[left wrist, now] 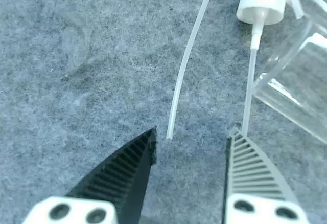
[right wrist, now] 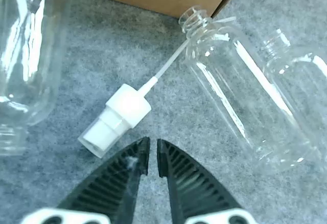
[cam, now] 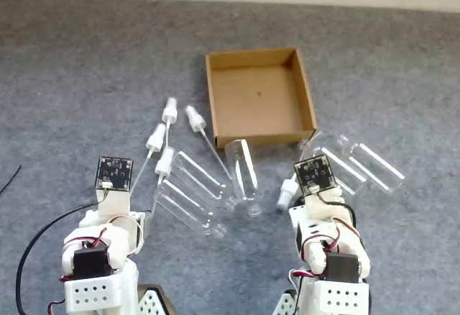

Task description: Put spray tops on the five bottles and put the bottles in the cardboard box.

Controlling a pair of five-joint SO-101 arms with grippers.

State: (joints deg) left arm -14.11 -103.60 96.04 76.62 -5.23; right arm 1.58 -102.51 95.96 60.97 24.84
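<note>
Grey carpet (right wrist: 66, 75) bears spray top (right wrist: 121, 117) just beside right end effector (right wrist: 153, 149).

high camera down over the whole table (cam: 65, 70), wrist cameras close above it, bottles (cam: 243, 167) in common

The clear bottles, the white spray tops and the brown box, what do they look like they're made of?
Clear bottles: probably glossy transparent plastic, grey carpet showing through, bright highlights; glass not excluded. White spray tops: smooth opaque plastic, evenly white, with thin translucent tubes. Brown box: matte cardboard, folded walls with raw edges.
</note>
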